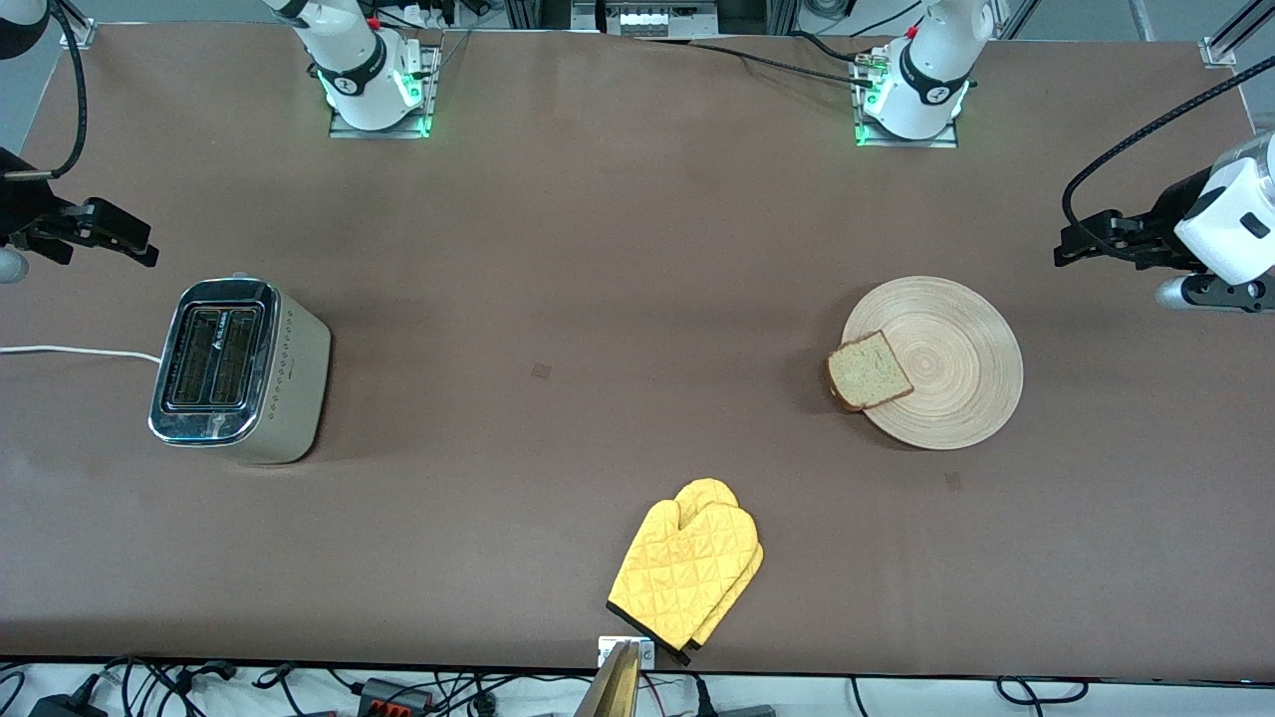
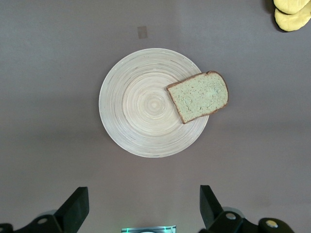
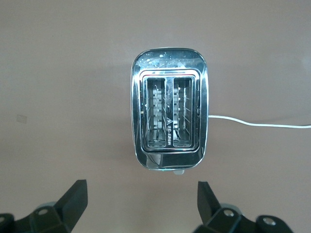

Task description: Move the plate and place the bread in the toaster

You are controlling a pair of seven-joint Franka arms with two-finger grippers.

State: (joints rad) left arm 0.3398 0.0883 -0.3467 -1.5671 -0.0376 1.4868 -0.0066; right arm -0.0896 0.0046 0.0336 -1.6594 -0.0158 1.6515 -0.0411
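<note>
At the front view's left edge, the right arm's black two-finger hand (image 1: 134, 244) is hanging in the air over bare brown worktop (image 1: 598, 249) at the right arm's end, and most of that arm is cut off by the frame. Its own wrist view is showing its fingers (image 3: 73, 201) spread wide apart with nothing between them.

Just nearer the front camera, the boxy toaster with the shiny chrome top and dotted cream-beige sides (image 1: 239, 370) is standing upright on the worktop, both slots facing up; they are looking empty, though the wire guides inside are making the bottoms hard to read. Its thin white power cord (image 1: 75, 351) is running off the frame edge, so its end is hidden.

Toward the middle, close to the front camera's edge of the worktop, a quilted yellow oven mitt with black cuff trim (image 1: 687, 573) is lying flat; it is possibly a stacked pair.

Toward the left arm's end, the large round light-wood plate with fine ring grain (image 1: 946, 349) is lying flat. The squarish slice of pale tan bread with a dark brown crust (image 1: 868, 370) is resting on the plate's rim, overhanging on the toaster's side.

At the right edge, the left arm's black hand (image 1: 1071, 247) is hovering above the worktop beside the plate, touching nothing, the arm partly cropped. Its fingers (image 2: 75, 208) are spread wide and empty.
</note>
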